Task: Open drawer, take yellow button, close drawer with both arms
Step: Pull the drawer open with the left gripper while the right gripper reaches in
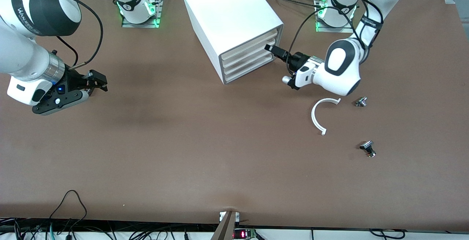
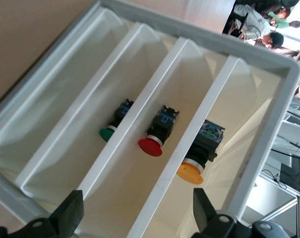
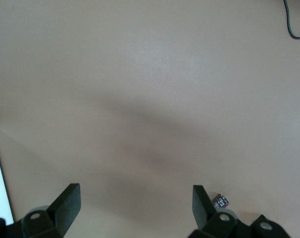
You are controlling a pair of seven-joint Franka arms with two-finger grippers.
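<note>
The white cabinet (image 1: 227, 16) stands at the middle of the table's robot side, its four drawers shut. My left gripper (image 1: 270, 48) is open right at the drawer fronts, level with the upper ones. In the left wrist view its fingers (image 2: 73, 213) straddle a cream front strip, touching nothing. The topmost drawer (image 2: 239, 114) shows through its front the button (image 2: 190, 173), orange cap facing out, on a black-and-blue body. My right gripper (image 1: 97, 80) hangs open over bare table at the right arm's end, with nothing between its fingers (image 3: 70, 201).
A green-capped button (image 2: 107, 134) and a red-capped one (image 2: 150, 147) sit in the lower drawers. Toward the left arm's end, nearer the front camera than the cabinet, lie a white C-shaped arc (image 1: 318, 115) and two small silver-black metal parts (image 1: 361, 102) (image 1: 368, 148).
</note>
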